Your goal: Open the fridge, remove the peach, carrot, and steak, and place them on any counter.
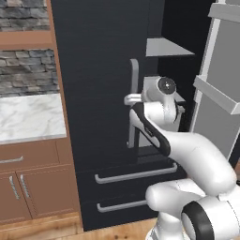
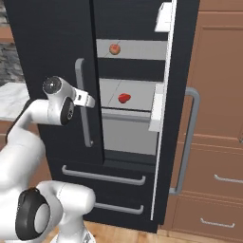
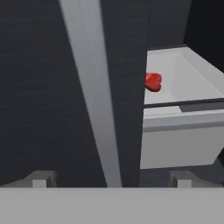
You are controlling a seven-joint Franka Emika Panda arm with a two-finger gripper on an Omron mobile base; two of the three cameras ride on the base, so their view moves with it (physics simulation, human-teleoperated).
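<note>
The fridge (image 2: 57,52) stands with its right door (image 2: 178,109) swung open and its left door shut, so the opening step is judged done and the removal step is in hand with nothing yet taken out. The gripper (image 2: 90,101) sits left of centre in the right base view, in front of the left door's handle (image 2: 84,109), jaws spread wide and empty; in the hand view both fingertips (image 3: 41,178) rise at the bottom edge on either side of that handle. The steak (image 2: 124,98) lies on the middle shelf at frame centre, and the peach (image 2: 114,48) rests on the shelf above it, upper centre. The carrot cannot be located. The next move is judged to call for shifting the hand toward the open side, clear of the shut door's edge, then reaching in over the shelf toward the steak. The right base view shows both items and the shelves; the left base view shows the marble counter (image 1: 28,117) at left centre, the drop-off surface, but the shut left door hides the shelf contents. The hand view shows the steak (image 3: 153,82) at centre right, above a pale drawer (image 3: 183,144).
</note>
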